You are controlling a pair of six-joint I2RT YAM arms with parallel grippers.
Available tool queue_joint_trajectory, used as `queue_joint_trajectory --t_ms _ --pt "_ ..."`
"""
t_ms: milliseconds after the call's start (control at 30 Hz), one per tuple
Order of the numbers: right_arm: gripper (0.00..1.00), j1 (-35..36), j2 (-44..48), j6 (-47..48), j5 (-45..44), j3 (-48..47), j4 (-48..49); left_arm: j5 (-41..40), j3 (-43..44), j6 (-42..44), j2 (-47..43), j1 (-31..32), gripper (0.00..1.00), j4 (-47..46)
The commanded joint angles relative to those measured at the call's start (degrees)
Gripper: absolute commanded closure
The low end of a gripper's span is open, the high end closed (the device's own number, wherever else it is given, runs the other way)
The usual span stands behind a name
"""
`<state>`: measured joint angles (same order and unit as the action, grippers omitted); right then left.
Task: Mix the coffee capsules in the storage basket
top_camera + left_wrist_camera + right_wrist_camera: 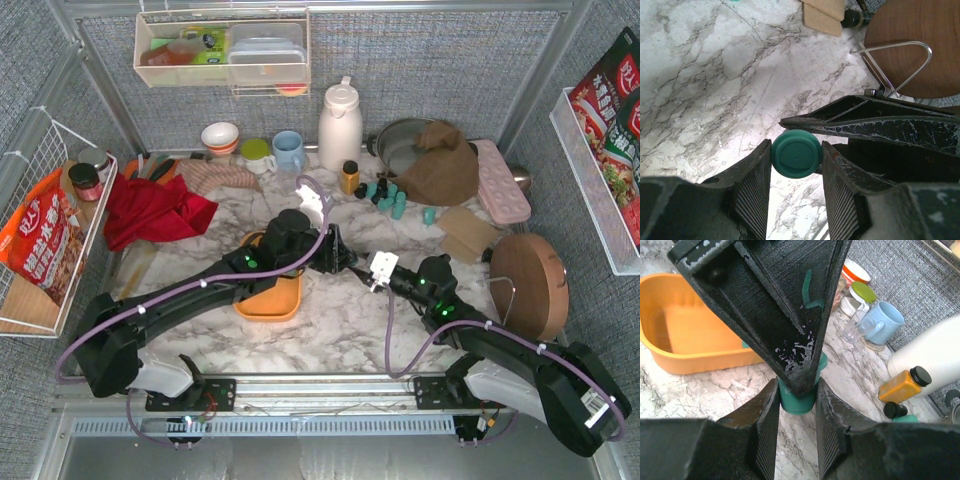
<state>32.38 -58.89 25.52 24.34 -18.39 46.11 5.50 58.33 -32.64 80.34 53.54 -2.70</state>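
One teal capsule [796,153] is held over the table just beside the orange basket [685,352], not in it. It is between the two grippers: the left gripper is clamped on it, and the right gripper [796,390] is opening to let it go. What shows of the basket floor looks bare. The loose capsules [388,197] sit well back by the pan [392,150]. My read is that loading has barely begun and mixing is not yet started.

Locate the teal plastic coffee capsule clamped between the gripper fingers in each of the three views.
Left wrist: teal plastic coffee capsule bottom centre, between the left gripper pads.
Right wrist: lower centre, in the right gripper, partly behind the left gripper.
Top external: hidden where both grippers meet, right of the orange-yellow plastic basket.
Shared landmark: white marble tabletop.
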Motion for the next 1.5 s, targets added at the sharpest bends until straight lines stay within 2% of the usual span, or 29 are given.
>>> queue_joint_trajectory --t_ms 0,300,467,567,700,867,1233,1467 --pt "0.65 0.1 0.1 0.7 0.8 -0.3 0.1 -4.8 0.2 -0.1 -2.1 0.0 0.59 -0.1" --pt "0.41 0.1 -0.4 1.1 -2.7 -0.5 -1.2 -18.9 0.5 1.1 -7.4 -0.6 0.59 11.3" --pt "0.39 0.1 0.1 0.8 -7.9 -0.6 -1.6 -24.9 -0.4 -0.2 -7.3 -4.3 0.59 22.0" --pt "0.38 0.1 0.1 0.8 -9.7 -0.5 -1.6 -27.0 -3.0 -0.4 -6.9 -7.3 0.59 24.6" --pt "0.37 0.1 -0.2 0.7 -10.2 -0.5 -1.4 -25.6 -8.4 -0.3 -6.7 -11.4 0.59 21.4" --pt "0.36 0.1 -0.2 0.7 -10.2 -0.5 -1.4 -25.2 -11.3 0.4 -3.9 -13.2 0.59 16.7" --pt "0.31 0.1 -1.0 0.8 -10.2 -0.7 -1.4 -24.3 -11.5 1.4 3.0 -14.3 0.57 7.7" --pt "0.30 0.1 -0.9 1.0 -10.4 -0.7 -1.6 -22.8 -10.2 0.9 6.8 -14.9 0.57 7.9"
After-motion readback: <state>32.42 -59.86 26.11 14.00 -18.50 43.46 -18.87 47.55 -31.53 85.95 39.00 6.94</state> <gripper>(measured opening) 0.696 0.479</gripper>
